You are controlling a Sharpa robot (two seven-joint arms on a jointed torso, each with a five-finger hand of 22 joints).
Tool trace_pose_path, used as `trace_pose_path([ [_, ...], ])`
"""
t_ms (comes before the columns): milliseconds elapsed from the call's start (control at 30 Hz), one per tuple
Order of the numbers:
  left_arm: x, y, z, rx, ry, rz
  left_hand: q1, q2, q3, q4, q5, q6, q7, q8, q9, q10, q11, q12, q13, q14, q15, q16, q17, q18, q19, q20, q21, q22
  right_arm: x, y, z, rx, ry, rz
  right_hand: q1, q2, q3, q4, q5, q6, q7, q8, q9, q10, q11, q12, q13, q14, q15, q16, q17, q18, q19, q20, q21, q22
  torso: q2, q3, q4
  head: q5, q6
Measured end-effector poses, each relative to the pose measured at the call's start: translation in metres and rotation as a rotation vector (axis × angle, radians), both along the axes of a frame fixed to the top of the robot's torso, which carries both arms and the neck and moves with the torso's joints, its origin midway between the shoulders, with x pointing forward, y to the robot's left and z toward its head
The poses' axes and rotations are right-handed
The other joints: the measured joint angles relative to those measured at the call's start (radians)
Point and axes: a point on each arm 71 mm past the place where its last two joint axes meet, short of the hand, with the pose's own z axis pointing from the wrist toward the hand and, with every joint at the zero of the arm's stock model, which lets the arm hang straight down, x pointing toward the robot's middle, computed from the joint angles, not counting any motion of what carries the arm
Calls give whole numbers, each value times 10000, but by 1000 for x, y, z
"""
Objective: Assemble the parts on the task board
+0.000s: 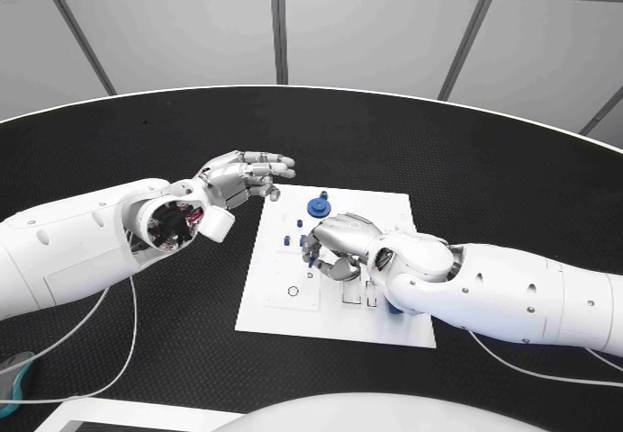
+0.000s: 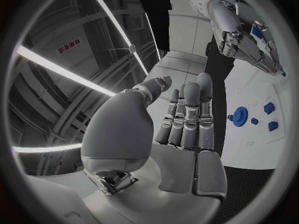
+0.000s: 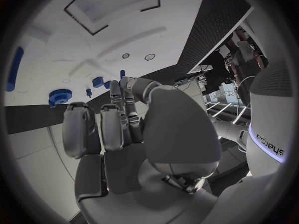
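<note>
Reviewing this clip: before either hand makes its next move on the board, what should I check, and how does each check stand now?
1. Left hand free: ok, fingers apart, holding nothing, beside the task board's far left corner.
2. Right hand grasp: cannot tell; its fingers curl down over the board's middle and hide what is under them.
3. Blue gear reachable: ok, uncovered near the board's far edge.
4. Small blue parts left of the right hand: ok, visible on the board.
5. Board square on the table: ok, lying flat.
</note>
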Motion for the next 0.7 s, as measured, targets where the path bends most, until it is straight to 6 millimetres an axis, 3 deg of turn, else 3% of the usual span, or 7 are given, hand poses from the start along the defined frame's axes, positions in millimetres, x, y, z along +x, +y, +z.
trace_pose_path([
  [700,0,0,0,6,8,-4,0,0,-31,30,0,0,0,0,8,0,0,0,12,0,0,0,2,-2,35,35,-41,-17,-4,2,-10,-238,306,77,1,-1,0,0,39,-2,-1,32,2,4,-5,-19,-3,1,1,0,-2,-1,0,0,0,8,1,7,-1,104,-131],
])
